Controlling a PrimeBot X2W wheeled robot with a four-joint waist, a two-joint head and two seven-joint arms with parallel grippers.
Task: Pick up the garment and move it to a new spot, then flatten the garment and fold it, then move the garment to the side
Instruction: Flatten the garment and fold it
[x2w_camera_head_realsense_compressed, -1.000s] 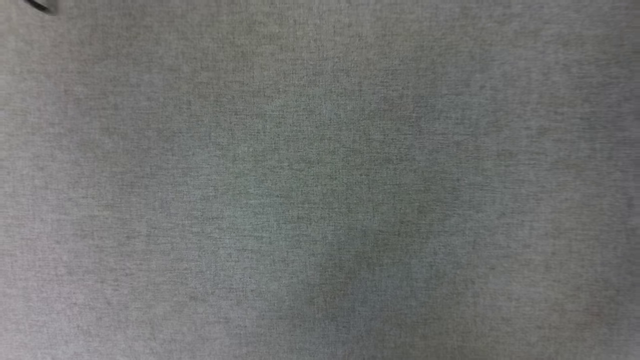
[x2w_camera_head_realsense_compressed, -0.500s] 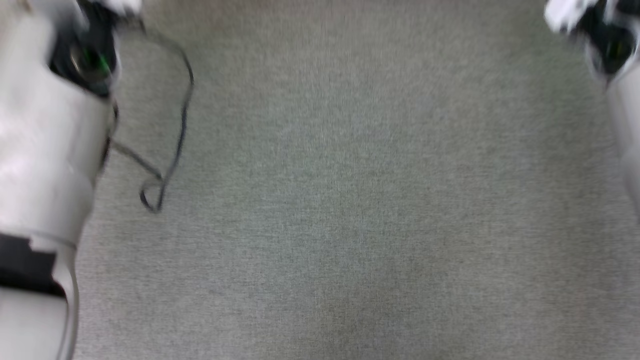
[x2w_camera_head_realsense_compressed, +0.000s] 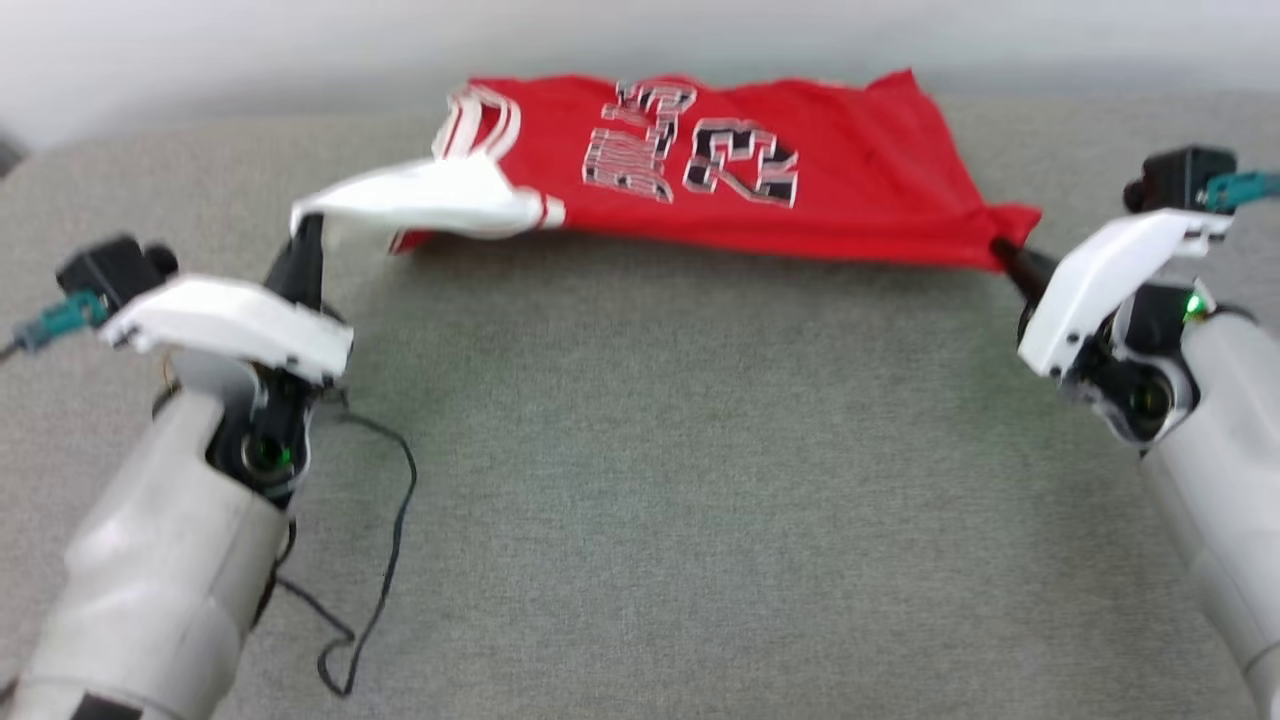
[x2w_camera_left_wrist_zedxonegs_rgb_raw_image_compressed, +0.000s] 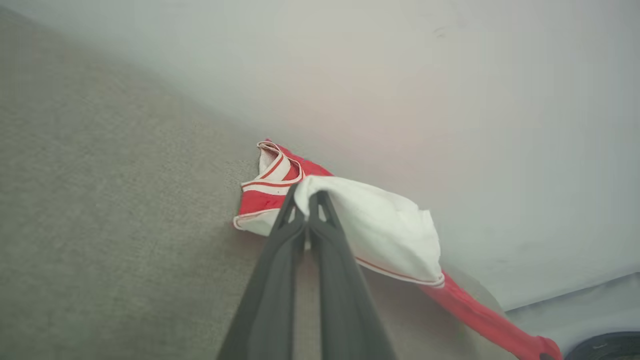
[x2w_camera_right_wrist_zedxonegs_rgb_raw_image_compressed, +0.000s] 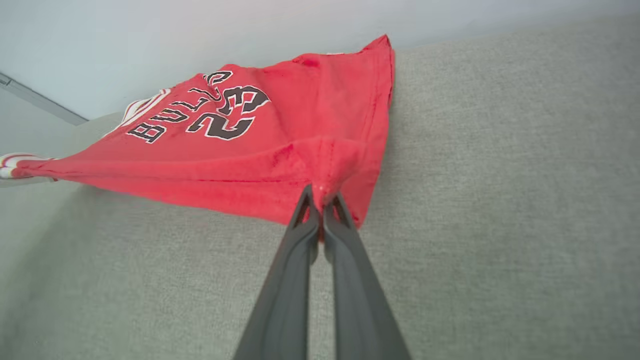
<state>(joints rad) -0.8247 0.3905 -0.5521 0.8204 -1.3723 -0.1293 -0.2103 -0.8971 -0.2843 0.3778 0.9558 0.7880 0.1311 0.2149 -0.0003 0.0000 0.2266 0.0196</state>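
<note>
The garment (x2w_camera_head_realsense_compressed: 820, 190) is a red jersey shirt with white sleeves and a black "BULLS 23" print facing up. It is stretched between my two grippers above the far part of the grey surface, its far edge lying near the back. My left gripper (x2w_camera_head_realsense_compressed: 305, 228) is shut on a white sleeve (x2w_camera_left_wrist_zedxonegs_rgb_raw_image_compressed: 380, 225). On the other side, my right gripper (x2w_camera_head_realsense_compressed: 1003, 250) is shut on a red hem corner (x2w_camera_right_wrist_zedxonegs_rgb_raw_image_compressed: 330, 165). In the left wrist view my left gripper (x2w_camera_left_wrist_zedxonegs_rgb_raw_image_compressed: 306, 197) pinches the sleeve's edge. My right gripper (x2w_camera_right_wrist_zedxonegs_rgb_raw_image_compressed: 320, 197) pinches bunched red cloth in its own view.
A grey fabric surface (x2w_camera_head_realsense_compressed: 680, 480) spreads under both arms. A thin black cable (x2w_camera_head_realsense_compressed: 385, 560) loops on it beside my left forearm. A pale wall (x2w_camera_head_realsense_compressed: 200, 50) rises behind the surface's back edge.
The head camera has tilted up from bare grey surface, so both arms and the stretched garment have come into the picture. Whether the arms themselves moved cannot be told.
</note>
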